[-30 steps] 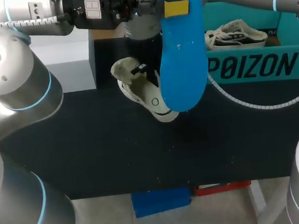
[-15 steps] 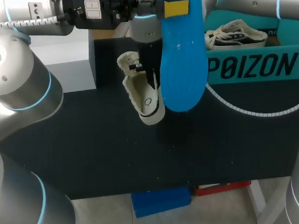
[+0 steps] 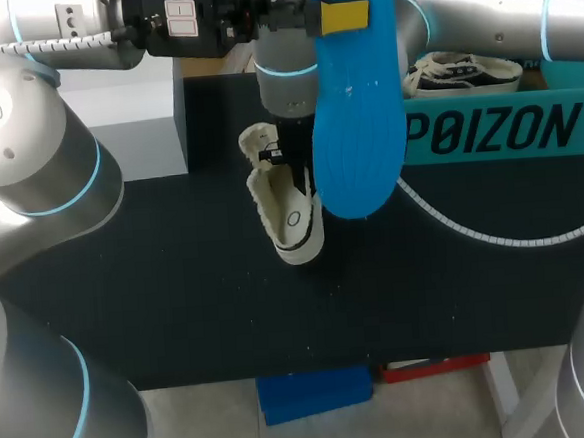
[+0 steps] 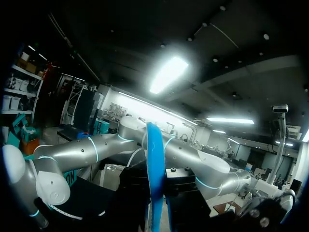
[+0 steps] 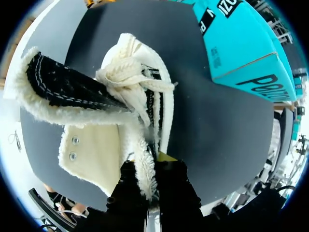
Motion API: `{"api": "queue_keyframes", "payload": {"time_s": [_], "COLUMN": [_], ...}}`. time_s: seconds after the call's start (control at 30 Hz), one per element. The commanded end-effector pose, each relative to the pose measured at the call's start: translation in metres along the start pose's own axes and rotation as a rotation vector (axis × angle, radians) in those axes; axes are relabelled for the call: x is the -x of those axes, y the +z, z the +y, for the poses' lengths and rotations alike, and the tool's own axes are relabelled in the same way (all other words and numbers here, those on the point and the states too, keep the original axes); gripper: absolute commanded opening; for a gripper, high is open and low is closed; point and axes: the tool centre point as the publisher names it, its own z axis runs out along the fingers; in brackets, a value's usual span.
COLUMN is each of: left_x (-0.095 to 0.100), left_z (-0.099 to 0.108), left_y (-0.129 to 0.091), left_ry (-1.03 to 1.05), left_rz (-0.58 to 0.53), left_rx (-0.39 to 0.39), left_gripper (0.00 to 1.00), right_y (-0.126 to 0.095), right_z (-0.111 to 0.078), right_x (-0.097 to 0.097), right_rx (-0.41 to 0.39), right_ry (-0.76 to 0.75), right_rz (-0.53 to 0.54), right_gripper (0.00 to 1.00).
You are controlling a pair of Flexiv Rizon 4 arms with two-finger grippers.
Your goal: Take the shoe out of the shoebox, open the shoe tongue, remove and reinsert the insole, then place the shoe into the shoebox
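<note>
A long blue insole [image 3: 355, 114] hangs high above the table, and my left gripper [image 3: 343, 15] is shut on its upper end. In the left wrist view the insole [image 4: 155, 174] shows edge-on, straight ahead of the fingers. A cream fleece-lined shoe [image 3: 283, 205] rests on the black table [image 3: 177, 287] with its heel toward the front edge. My right gripper [image 3: 285, 149] comes down from the right and is shut on the shoe's side wall. In the right wrist view the gripper [image 5: 153, 169] pinches the fleecy collar of the shoe [image 5: 96, 150], whose black tongue [image 5: 67, 89] is folded outward.
The teal shoebox [image 3: 496, 129] stands at the back right with a second shoe [image 3: 462, 72] inside; its corner [image 5: 241, 53] lies beyond the held shoe. A white box [image 3: 130, 125] stands at the back left. A white cable [image 3: 473, 231] trails over the table before the shoebox.
My right arm has moved down and turned the shoe from a diagonal lie to heel-forward, shifting it slightly left. The left gripper and the insole have stayed in place.
</note>
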Motion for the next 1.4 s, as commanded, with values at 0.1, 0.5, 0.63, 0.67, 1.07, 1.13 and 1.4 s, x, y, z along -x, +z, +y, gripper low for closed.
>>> {"api": "queue_keyframes", "payload": {"time_s": [0.1, 0.5, 0.63, 0.67, 1.07, 1.13, 1.4], "left_x": [-0.001, -0.001, -0.001, -0.001, -0.001, -0.001, -0.001], "left_z": [0.000, 0.000, 0.000, 0.000, 0.000, 0.000, 0.000], "left_y": [0.001, 0.001, 0.001, 0.001, 0.001, 0.001, 0.001], "left_ry": [-0.002, -0.002, -0.002, -0.002, -0.002, -0.002, -0.002], "left_rz": [-0.003, -0.003, -0.003, -0.003, -0.003, -0.003, -0.003], "left_rx": [0.002, 0.002, 0.002, 0.002, 0.002, 0.002, 0.002], "left_gripper": [0.00, 0.00, 0.00, 0.00, 0.00, 0.00, 0.00], "right_y": [0.018, 0.037, 0.025, 0.019, -0.061, -0.072, -0.072], "right_z": [0.002, -0.006, -0.011, -0.011, -0.020, -0.021, -0.021], "right_x": [-0.002, 0.019, 0.029, 0.030, 0.017, 0.014, 0.014], "right_rx": [-0.017, 0.015, 0.058, 0.071, 0.144, 0.155, 0.155], "right_ry": [0.033, 0.099, 0.115, 0.119, -0.001, -0.052, -0.052], "right_rz": [0.012, -0.021, 0.016, 0.052, 0.613, 0.719, 0.719], "right_gripper": [0.00, 1.00, 1.00, 1.00, 1.00, 1.00, 1.00]}}
